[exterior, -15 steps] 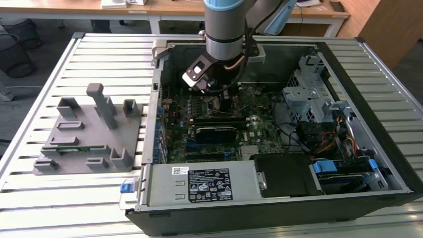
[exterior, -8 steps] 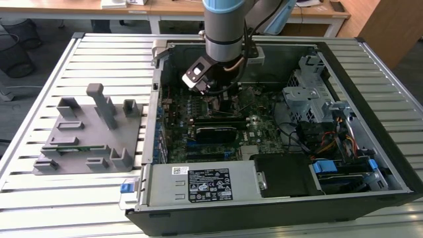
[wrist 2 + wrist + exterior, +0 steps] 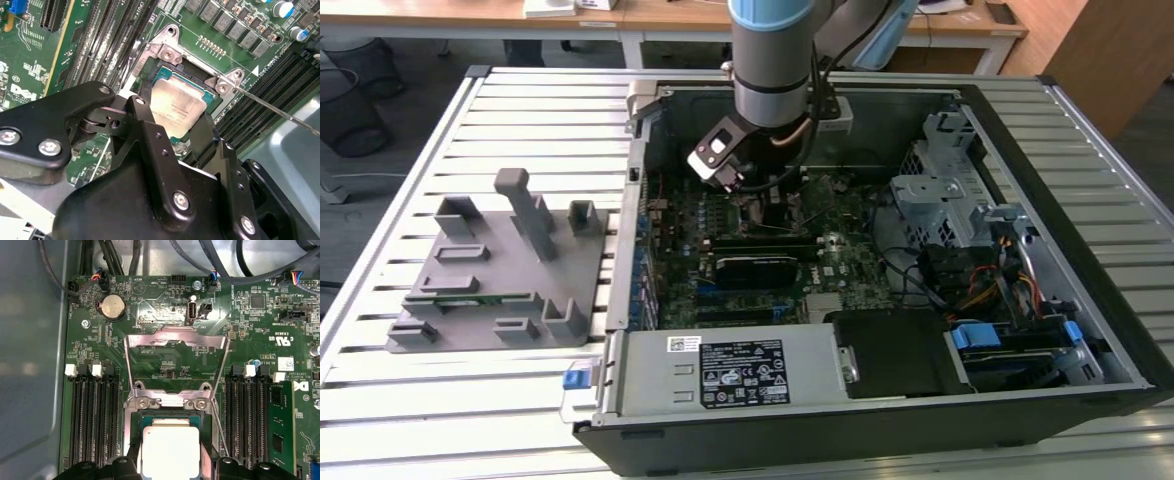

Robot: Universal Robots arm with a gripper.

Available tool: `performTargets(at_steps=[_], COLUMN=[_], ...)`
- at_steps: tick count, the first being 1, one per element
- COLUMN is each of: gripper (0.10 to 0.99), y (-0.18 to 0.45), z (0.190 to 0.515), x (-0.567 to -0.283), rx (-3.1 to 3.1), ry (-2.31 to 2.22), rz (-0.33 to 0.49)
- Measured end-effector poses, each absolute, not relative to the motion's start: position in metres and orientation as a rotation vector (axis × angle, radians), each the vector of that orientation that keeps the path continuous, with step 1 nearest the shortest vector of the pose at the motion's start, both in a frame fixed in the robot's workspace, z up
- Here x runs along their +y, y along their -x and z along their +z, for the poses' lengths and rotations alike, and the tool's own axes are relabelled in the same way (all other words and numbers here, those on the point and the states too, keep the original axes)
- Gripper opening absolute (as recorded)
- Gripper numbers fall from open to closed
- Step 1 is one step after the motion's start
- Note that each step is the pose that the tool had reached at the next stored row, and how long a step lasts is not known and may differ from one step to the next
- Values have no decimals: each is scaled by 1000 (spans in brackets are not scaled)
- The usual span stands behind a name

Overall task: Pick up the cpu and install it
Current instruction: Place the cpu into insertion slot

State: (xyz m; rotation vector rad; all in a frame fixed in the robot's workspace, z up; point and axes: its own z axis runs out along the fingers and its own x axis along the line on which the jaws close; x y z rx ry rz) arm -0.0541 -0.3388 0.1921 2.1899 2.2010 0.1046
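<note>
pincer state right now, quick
pincer: looks closed on the cpu, at the socket

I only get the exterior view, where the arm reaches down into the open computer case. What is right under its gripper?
Observer: In the second wrist view the cpu lies directly under the gripper, at the socket. I cannot tell whether it is fully seated.
Operator: Is that socket closed over the chip?
Observer: No. In the first wrist view the metal retention frame stands swung open, clear of the cpu.
</note>
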Motion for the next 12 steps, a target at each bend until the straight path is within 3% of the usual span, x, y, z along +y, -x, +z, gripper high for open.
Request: performTargets(at_steps=[10, 12], gripper=[545, 612], y=[54, 54], z=[190, 190], x=[-338, -338], rx=[2199, 2199], ry=[-2188, -2188], rz=[101, 100])
